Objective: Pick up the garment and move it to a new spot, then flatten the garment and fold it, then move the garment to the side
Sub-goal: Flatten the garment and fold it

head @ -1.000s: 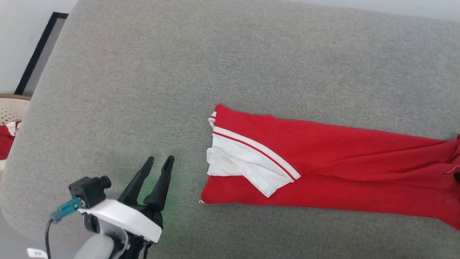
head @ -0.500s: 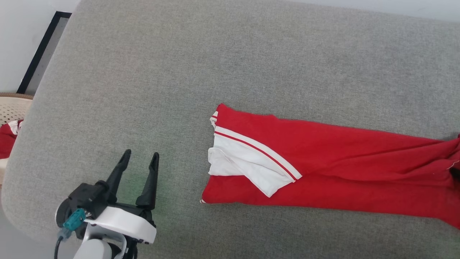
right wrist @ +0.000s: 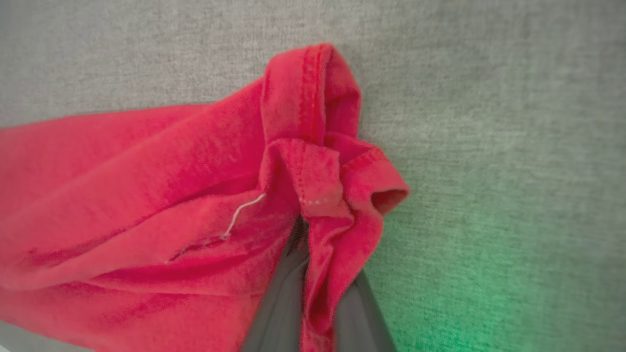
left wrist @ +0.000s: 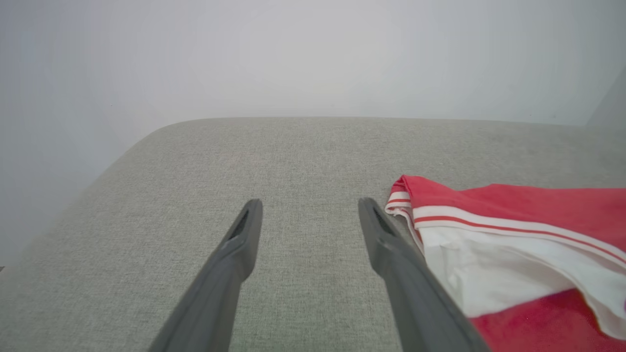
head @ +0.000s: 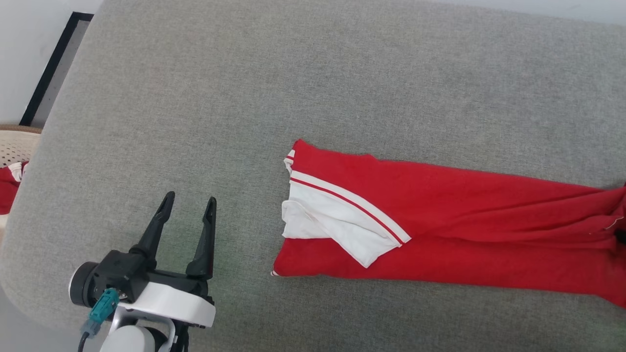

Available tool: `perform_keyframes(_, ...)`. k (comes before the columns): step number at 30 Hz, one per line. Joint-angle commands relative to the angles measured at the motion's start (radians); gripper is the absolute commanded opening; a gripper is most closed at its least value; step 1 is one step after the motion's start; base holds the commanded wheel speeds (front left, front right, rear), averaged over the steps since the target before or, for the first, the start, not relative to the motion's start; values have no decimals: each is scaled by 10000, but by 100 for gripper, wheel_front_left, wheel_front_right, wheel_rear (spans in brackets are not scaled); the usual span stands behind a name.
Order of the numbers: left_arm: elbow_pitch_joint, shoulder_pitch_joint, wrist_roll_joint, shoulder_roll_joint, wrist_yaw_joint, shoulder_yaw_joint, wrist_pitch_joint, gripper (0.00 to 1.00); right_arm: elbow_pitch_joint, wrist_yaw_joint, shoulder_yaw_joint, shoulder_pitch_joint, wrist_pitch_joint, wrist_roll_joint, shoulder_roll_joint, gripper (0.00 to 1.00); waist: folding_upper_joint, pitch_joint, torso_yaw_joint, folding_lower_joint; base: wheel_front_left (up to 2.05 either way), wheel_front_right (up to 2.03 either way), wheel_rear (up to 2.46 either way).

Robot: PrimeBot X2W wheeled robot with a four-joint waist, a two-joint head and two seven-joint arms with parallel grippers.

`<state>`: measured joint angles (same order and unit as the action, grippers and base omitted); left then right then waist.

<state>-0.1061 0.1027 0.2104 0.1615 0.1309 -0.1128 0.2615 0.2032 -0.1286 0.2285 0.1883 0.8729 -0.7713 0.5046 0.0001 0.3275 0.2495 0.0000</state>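
Observation:
The garment (head: 440, 220), red with a white sleeve end and red-and-white stripe bands, lies stretched out on the grey cushion, running off the head view's right edge. My left gripper (head: 190, 198) stands open to the left of its sleeve end, apart from the cloth. In the left wrist view the open left gripper (left wrist: 309, 203) has bare cushion between its fingers, with the garment (left wrist: 513, 220) just right of the right finger. In the right wrist view my right gripper (right wrist: 313, 274) is shut on a bunched hem of the garment (right wrist: 146, 195).
The grey cushion (head: 244, 98) has a rounded edge at the lower left. Beyond it at the far left stands a beige basket (head: 14, 144) holding another red cloth (head: 7, 186). A dark-framed strip (head: 54, 68) runs along the white wall.
My left gripper has drawn leftward, away from the sleeve end, and its wrist has turned. The garment lies where it was.

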Motion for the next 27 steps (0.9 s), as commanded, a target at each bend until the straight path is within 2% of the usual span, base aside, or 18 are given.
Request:
perform_keyframes(1, 49, -38, -143, 5, -10, 29, 49, 100, 328, -24, -315, -301, 263, 63, -372, 0, -1, -10, -24, 0, 0, 0, 0)
perform_keyframes(8, 160, -91, -102, 89, -10, 60, 47, 100, 44, -10, 322, 17, -241, 87, -69, 0, -1, -18, -232, 0, 0, 0, 0)
perform_keyframes(16, 431, 27, 25, 245, -10, 75, 47, 100, -71, -1, 1053, 142, -615, 259, 704, 0, -1, 81, -698, 0, 0, 0, 0)
perform_keyframes(27, 591, 215, 146, 572, -10, -18, 49, 100, 989, -17, 3308, 417, -820, 602, 1736, 0, -1, 293, -1205, 0, 0, 0, 0)
